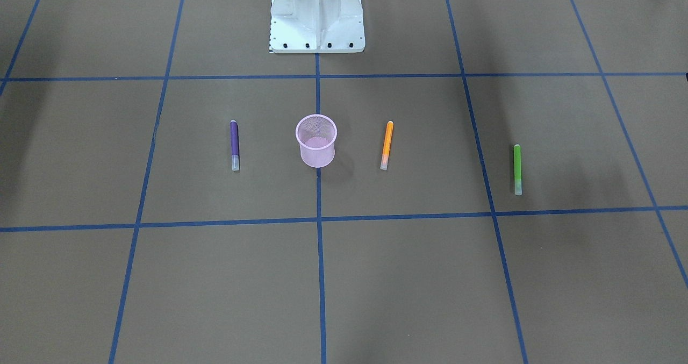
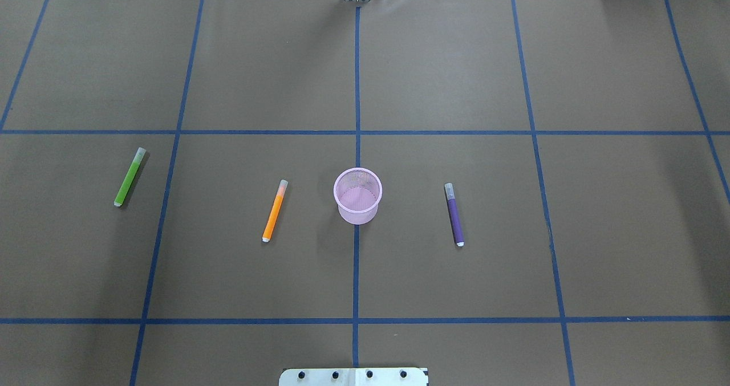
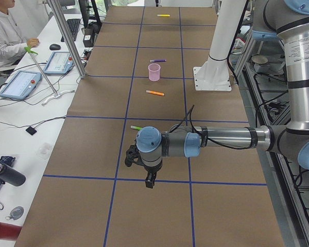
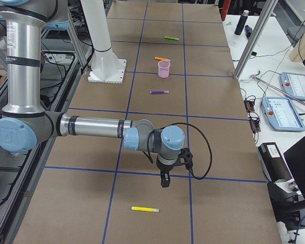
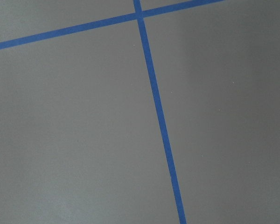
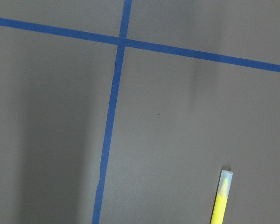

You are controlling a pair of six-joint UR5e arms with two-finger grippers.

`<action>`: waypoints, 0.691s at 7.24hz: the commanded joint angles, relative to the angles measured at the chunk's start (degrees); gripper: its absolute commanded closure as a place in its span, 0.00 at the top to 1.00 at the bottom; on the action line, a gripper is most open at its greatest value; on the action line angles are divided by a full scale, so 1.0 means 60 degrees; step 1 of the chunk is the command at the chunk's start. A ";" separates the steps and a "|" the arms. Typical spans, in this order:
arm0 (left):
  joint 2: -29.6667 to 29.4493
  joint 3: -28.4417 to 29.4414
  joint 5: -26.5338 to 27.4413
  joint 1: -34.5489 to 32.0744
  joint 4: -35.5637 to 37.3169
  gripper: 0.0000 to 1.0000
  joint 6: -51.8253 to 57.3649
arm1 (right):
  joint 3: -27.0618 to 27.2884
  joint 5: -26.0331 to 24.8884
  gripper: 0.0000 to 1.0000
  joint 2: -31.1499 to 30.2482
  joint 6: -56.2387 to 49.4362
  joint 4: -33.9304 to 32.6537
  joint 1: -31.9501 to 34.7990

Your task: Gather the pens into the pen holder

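The pink mesh pen holder [image 2: 357, 195] stands upright and empty at the table's middle. An orange pen [image 2: 274, 210] lies to its left and a purple pen [image 2: 454, 214] to its right. A green pen [image 2: 129, 177] lies farther left. A yellow pen [image 4: 145, 209] lies near the table's right end and also shows in the right wrist view [image 6: 220, 200]. My left gripper [image 3: 149, 180] hangs over the table's left end, beyond the green pen. My right gripper [image 4: 164, 180] hangs over the right end, near the yellow pen. I cannot tell whether either is open or shut.
The white robot base [image 1: 317, 17] stands at the table's robot side, in line with the holder. Blue tape lines [image 2: 356, 272] grid the brown table cover. An operator [image 3: 5, 31] sits at a side desk with tablets [image 3: 20, 85].
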 commanded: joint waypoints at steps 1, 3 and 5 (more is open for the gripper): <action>0.0007 -0.0119 0.0008 0.0000 -0.0014 1.00 0.0007 | 0.0043 0.0004 1.00 -0.0035 -0.0003 0.0000 0.0004; -0.0081 -0.0164 0.0008 0.0000 0.0000 1.00 0.0007 | 0.0174 -0.0011 1.00 0.0037 -0.0003 0.0000 0.0047; -0.0401 -0.0223 0.0008 0.0000 0.0015 1.00 -0.0094 | 0.1019 -0.0026 1.00 0.0111 -0.0003 0.0000 0.0193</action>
